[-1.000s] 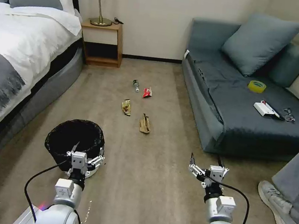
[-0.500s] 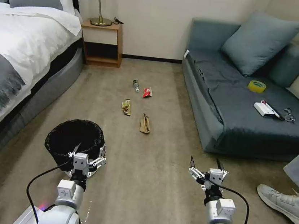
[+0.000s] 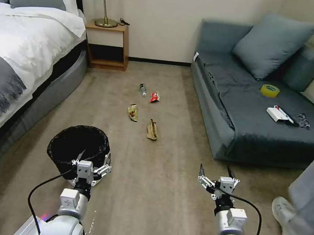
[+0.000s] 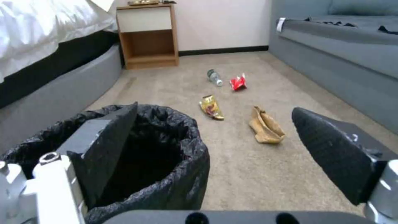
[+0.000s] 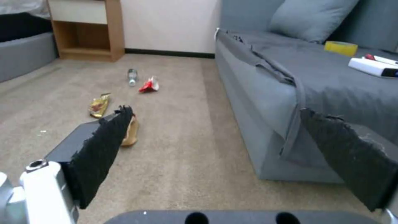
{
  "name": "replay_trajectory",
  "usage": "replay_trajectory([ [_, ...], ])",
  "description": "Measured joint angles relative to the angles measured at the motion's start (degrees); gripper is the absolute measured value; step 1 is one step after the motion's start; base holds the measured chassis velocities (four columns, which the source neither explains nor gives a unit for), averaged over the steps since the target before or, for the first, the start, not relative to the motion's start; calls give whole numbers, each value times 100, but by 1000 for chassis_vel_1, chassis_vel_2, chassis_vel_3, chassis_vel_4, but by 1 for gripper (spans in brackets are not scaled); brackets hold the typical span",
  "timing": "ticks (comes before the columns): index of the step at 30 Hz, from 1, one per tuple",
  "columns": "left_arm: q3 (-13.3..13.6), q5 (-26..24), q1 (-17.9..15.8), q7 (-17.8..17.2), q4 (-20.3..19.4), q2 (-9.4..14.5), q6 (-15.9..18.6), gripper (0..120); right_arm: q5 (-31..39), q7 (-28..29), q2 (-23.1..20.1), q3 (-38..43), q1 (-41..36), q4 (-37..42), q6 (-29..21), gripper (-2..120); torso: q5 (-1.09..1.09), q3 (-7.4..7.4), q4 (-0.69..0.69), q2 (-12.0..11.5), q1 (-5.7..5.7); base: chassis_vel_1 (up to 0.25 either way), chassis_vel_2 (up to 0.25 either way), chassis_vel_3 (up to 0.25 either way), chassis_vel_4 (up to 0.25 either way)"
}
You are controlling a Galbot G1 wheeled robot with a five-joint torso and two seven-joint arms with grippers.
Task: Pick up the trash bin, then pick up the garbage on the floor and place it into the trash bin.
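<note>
**Left gripper backed to the bin's near rim — bin not yet grasped**

Head view: The left gripper sat at the near edge of the trash bin, fingers spread wide. Against the picture from 1 second before, it had drawn slightly back toward the robot and then held its place over the last half second. The right gripper hung over bare carpet well to the bin's right, fingers also wide, holding nothing, barely shifted. The bin stood upright on the floor beside the bed. The 4 litter pieces had not moved: the mini bottle and red wrapper farther off, the yellow wrapper and brown packet nearer, all between the bed and the sofa. A person's leg and shoe at the right edge had shifted; they touched nothing of the task.

Left wrist view: One finger overlapped the bin's dark mouth while the other stood well outside, over carpet. So the rim's wall lay between the open fingers — whether either pad touched the black liner I could not tell.

Right wrist view: Both fingers were wide apart and empty, the brown packet partly behind 1 of them.

Judgement: the small pull-back read as a lining-up on the rim. Step 1, lifting the bin, was undone; all 4 pieces remained to collect.
</note>
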Motion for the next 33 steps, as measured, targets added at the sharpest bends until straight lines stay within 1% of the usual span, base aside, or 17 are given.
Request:
replay_trajectory([
  [5, 13, 20, 21, 0, -36, -30, 25, 100, -4, 7, -1, -7, -3, 6, 2, 100, 0, 0, 1, 0, 0, 0, 0, 0, 0],
  [7, 179, 230, 179, -49, -347, -294, 293, 100, -139, 215, 16, -174, -139, 217, 95, 100, 0, 1, 1, 0, 0, 0, 0, 0, 0],
  [8, 179, 230, 179, -49, -347, -294, 293, 100, -139, 215, 16, -174, -139, 217, 95, 100, 0, 1, 1, 0, 0, 0, 0, 0, 0],
  [9, 308, 368, 282, -66, -553, -471, 460, 100, -274, 417, 43, -370, -282, 439, 200, 100, 0, 0, 1, 0, 0, 0, 0, 0, 0],
  [11, 372, 472, 357, -98, -700, -596, 593, 100, -567, 870, 92, -747, -581, 915, 422, 100, 1, 0, 0, 0, 0, 0, 0, 0, 0],
  [12, 377, 474, 364, -101, -701, -617, 629, 100, -658, 1047, 110, -878, -678, 1073, 509, 100, -4, 0, -2, 0, -1, 0, 0, 0, 0],
  [14, 355, 474, 365, -101, -694, -618, 639, 100, -675, 1148, 108, -916, -689, 1101, 562, 100, -2, 0, 0, 0, 0, 0, 0, 0, 0],
  [15, 329, 474, 365, -102, -680, -617, 644, 100, -677, 1184, 105, -932, -690, 1103, 588, 100, 2, 0, 0, 0, 0, 0, 0, 0, 0],
  [17, 299, 473, 364, -106, -642, -618, 652, 100, -671, 1223, 96, -936, -690, 1102, 626, 100, -2, 0, 0, 0, 0, 0, 0, 0, 0],
  [20, 256, 460, 359, -142, -633, -618, 699, 100, -661, 1229, 93, -936, -687, 1084, 647, 100, 1, 0, 0, 0, 0, 0, 0, 0, 0],
  [22, 108, 274, 281, -321, -709, -639, 938, 100, -641, 1231, 80, -932, -686, 1055, 676, 100, -1, 0, 0, 0, 0, 0, 0, 0, 0],
  [23, 108, 274, 281, -321, -709, -639, 938, 100, -641, 1231, 80, -932, -686, 1055, 676, 100, -1, 0, 0, 0, 0, 0, 0, 0, 0],
  [25, -85, 52, 163, -506, -820, -641, 1159, 100, -632, 1231, 62, -915, -685, 1027, 710, 100, 0, 0, 0, 0, 0, 0, 0, 0, 0],
  [27, -384, -258, -20, -784, -927, -626, 1453, 100, -621, 1229, 37, -895, -681, 993, 738, 100, -1, 0, 0, 0, 0, 0, 0, 0, 0],
  [28, -384, -258, -20, -784, -927, -626, 1453, 100, -621, 1229, 37, -895, -681, 993, 738, 100, -1, 0, 0, 0, 0, 0, 0, 0, 0],
  [32, -1117, -1134, -487, -1455, -935, -445, 2257, 100, -570, 1221, -22, -893, -664, 951, 750, 100, 0, 0, 0, 0, 0, 0, 0, 0, 0],
  [33, -1117, -1134, -487, -1455, -935, -445, 2257, 100, -570, 1221, -22, -893, -664, 951, 750, 100, 0, 0, 0, 0, 0, 0, 0, 0, 0],
])
